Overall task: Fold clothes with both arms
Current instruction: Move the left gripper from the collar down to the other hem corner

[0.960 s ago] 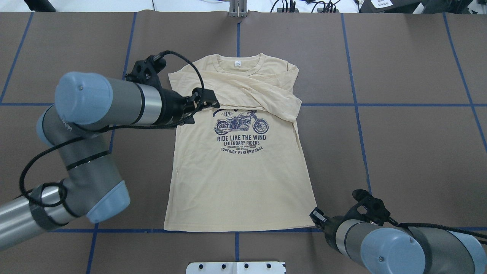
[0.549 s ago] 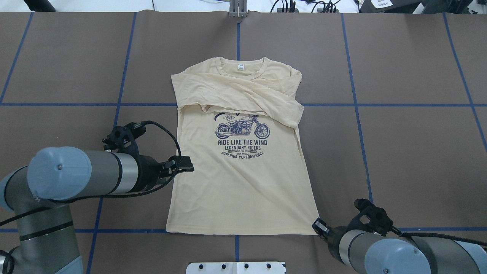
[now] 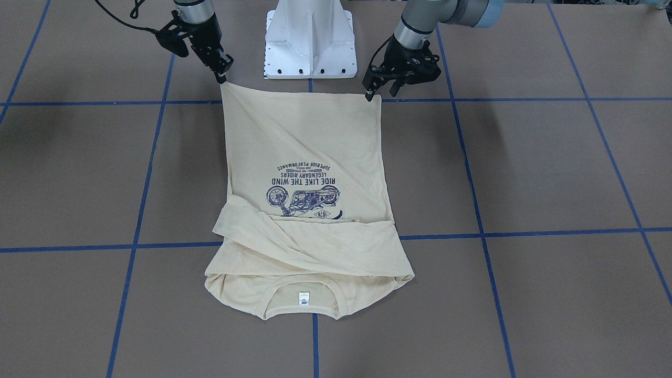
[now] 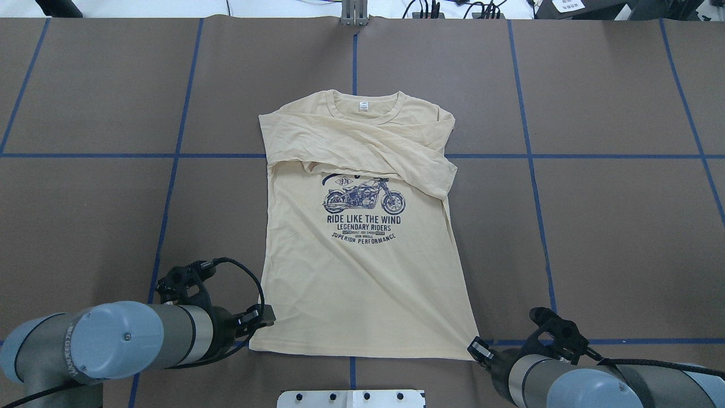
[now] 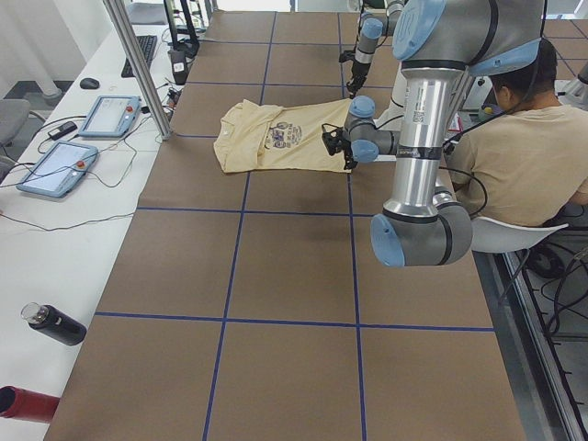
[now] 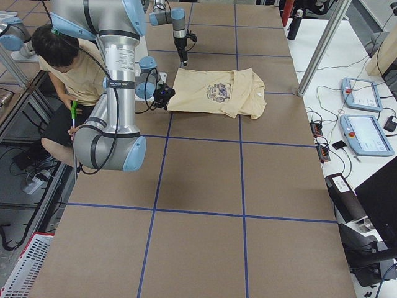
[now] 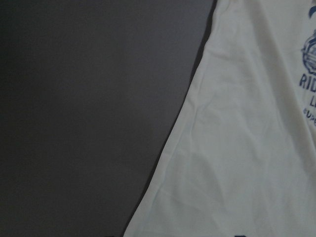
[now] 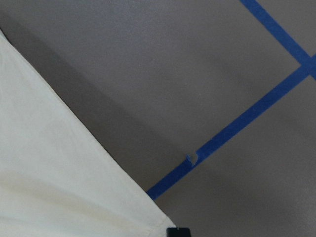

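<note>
The shirt (image 4: 362, 283) lies lengthwise, collar far, hem near. The right pincer (image 4: 473, 347) looks clamped on one hem corner. The left pincer (image 4: 266, 317) sits just beside the other corner, and it is open.

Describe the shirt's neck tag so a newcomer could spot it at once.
On the brown table with blue tape lines lies one cream shirt. At its far end in the overhead view, just inside the ribbed neckline, sits the tag: a small white rectangle, the only white patch on the cloth, unlike the navy print.
</note>
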You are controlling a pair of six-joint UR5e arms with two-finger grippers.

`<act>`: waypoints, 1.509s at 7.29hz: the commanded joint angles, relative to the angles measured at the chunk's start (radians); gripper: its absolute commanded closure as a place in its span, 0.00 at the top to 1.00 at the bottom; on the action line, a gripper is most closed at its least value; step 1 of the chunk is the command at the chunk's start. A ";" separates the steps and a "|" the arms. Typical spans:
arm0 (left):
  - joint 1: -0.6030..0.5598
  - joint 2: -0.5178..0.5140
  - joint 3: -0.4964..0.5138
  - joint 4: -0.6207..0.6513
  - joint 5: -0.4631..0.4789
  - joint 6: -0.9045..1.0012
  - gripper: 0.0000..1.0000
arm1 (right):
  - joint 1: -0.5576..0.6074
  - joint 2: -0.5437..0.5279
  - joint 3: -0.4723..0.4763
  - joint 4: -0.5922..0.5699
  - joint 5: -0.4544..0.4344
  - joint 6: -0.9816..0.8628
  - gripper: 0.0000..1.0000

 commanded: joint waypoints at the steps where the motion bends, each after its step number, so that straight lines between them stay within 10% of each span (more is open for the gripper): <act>1: 0.051 0.007 0.013 0.003 0.005 -0.044 0.69 | -0.002 0.001 0.001 0.001 -0.001 0.000 0.00; 9: 0.047 -0.003 0.056 0.006 0.005 -0.039 0.57 | -0.001 0.000 0.008 -0.001 -0.002 0.000 0.00; 11: 0.050 -0.008 0.059 0.006 0.004 -0.039 0.40 | -0.001 0.001 0.008 0.001 -0.001 0.000 0.00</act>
